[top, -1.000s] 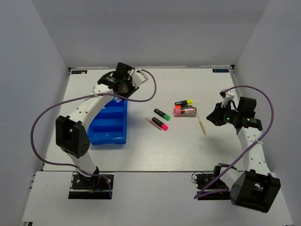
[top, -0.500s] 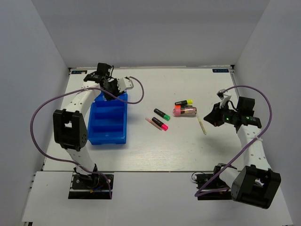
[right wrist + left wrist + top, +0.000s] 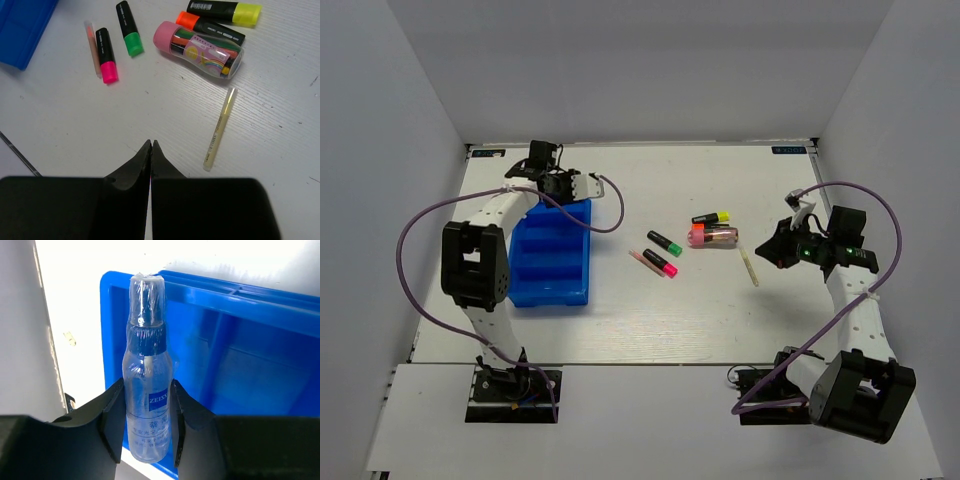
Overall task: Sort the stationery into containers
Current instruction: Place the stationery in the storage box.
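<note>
Overhead view covers the table (image 3: 720, 310) — both wrist views, close-up, catch the tray (image 3: 280, 365).

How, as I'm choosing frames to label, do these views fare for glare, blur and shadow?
Top view: even, soft light, faint shadows, pens small but sharp. Left wrist: bottle crisp, its label readable; the table behind it is washed out white; the left tool is dark. Right wrist: pens and table grain sharp; the right tool is a featureless black shape.

End effector (image 3: 151, 150) closed, apparently holding nothing.
</note>
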Robot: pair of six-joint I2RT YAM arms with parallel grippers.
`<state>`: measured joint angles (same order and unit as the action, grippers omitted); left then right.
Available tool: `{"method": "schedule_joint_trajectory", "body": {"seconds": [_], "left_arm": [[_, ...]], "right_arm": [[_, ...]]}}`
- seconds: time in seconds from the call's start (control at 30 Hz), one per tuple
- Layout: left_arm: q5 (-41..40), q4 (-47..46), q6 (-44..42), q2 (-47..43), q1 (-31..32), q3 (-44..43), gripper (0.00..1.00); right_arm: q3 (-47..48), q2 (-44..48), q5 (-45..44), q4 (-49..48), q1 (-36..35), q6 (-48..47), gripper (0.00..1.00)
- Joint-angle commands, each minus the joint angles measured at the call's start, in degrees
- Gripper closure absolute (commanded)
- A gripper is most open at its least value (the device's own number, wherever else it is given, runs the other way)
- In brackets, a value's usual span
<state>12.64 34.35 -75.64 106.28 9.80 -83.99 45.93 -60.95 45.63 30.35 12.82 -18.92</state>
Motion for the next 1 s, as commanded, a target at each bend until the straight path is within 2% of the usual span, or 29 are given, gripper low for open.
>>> {"method": "schedule_joint_trajectory", "body": {"seconds": [0.0, 0.3, 0.4, 0.47, 0.5, 0.53, 0.57, 0.6, 0.7, 0.83, 0.87, 0.9, 0.93, 0.97], "left_arm": [[-0.87, -4.02, -2.06, 0.68, -0.84, 1.8, 0.99], [-4.82, -14.21, 1.01, 0.51, -1.98, 5.67, 0.99], [-5.44, -15.1, 1.98, 0.68, -2.24, 5.94, 0.99], [-5.26, -15.62, 2.25, 0.51, -2.16, 6.29, 0.91], [-5.26, -16.15, 2.6, 0.16, -2.24, 6.55, 0.73], [-5.35, -16.94, 3.12, -0.02, -2.24, 7.95, 0.64], [-5.0, -19.64, 3.82, -0.45, -2.16, 8.57, 0.36], [-4.82, -20.45, 4.26, -1.42, -2.16, 9.1, 0.01], [-4.73, -22.22, 7.86, -2.74, -2.16, 10.07, 0.01], [-7.63, -22.31, 13.13, -6.77, -1.19, 10.16, 0.01], [-7.98, -22.31, 19.58, -7.74, -1.02, 10.59, 0.01], [-8.6, -22.57, 22.17, -8.8, 0.12, 10.86, 0.01], [-7.73, -22.14, 24.63, -12.12, 0.56, 11.03, 0.01], [-7.11, -21.52, 30.31, -13.11, 1.26, 11.21, 0.01]], "right_arm": [[-0.49, 0.66, 2.27, 0.33, 0.71, -0.95, 1.0], [-0.23, 0.39, 3.94, 0.94, 1.77, -1.12, 1.0], [-0.23, 0.66, 4.38, 1.29, 2.21, -0.95, 1.0], [-0.14, 0.57, 4.91, 1.2, 2.38, -1.12, 1.0], [0.03, 0.74, 5.17, 1.29, 2.47, -1.12, 1.0], [0.03, 0.57, 5.35, 1.9, 2.56, -1.3, 0.98], [0.3, 0.57, 5.87, 1.91, 2.74, -1.65, 0.96], [0.39, 0.48, 6.05, 2.26, 2.74, -1.82, 0.87], [1.17, 0.22, 7.1, 3.93, 3.0, -2.88, 0.78], [1.44, 0.04, 7.55, 4.72, 3.44, -3.23, 0.76], [1.44, 0.21, 7.63, 4.81, 3.44, -3.14, 0.79], [1.53, 0.22, 7.81, 4.98, 3.35, -3.14, 0.85], [1.53, 0.48, 7.81, 4.98, 3.61, -2.88, 1.0], [1.53, 0.74, 7.72, 4.64, 3.53, -2.97, 1.0]]}}
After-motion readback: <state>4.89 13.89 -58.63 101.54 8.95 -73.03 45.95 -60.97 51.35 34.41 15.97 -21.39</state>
